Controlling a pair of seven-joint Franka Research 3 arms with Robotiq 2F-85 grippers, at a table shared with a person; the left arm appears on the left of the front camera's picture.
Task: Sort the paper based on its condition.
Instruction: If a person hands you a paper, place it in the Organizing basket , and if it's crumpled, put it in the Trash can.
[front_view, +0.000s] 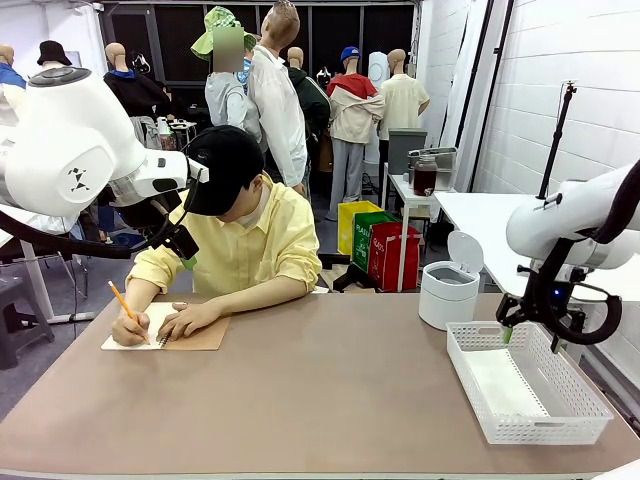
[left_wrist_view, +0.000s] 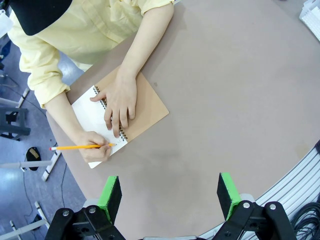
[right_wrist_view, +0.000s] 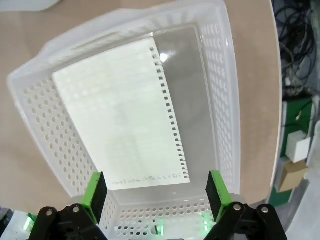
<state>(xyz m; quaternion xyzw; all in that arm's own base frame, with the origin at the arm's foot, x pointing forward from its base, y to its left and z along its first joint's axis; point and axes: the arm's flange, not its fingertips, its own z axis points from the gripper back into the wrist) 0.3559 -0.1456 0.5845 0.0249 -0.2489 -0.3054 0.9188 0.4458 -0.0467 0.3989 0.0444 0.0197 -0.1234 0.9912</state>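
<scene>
- One sheet of paper (right_wrist_view: 120, 115) lies flat on the floor of the basket (right_wrist_view: 220, 75). It is white, with a row of torn binding holes along one long edge, and a strip of bare basket floor shows beside that edge.
- There is one basket, white and perforated, standing at the robot's right end of the table (front_view: 330, 390).
- The right gripper (right_wrist_view: 155, 192) hangs over the near end of the basket. Its two green-padded fingers are wide apart with nothing between them, and they do not touch the sheet.
- The left gripper (left_wrist_view: 170, 192) hovers high above bare table. Its two fingers are also spread wide and hold nothing.
- One spiral-bound notebook (left_wrist_view: 150, 100) with a brown cover lies open on the table in front of the person, well apart from the basket.
- The person's writing hand (left_wrist_view: 95, 147) holds one yellow pencil (left_wrist_view: 80, 147), its tip on the white page.
- The person's other hand (left_wrist_view: 120, 102) lies flat across the spiral.
- One round white bin (front_view: 448, 290), its lid tipped up, stands just beyond the basket.
</scene>
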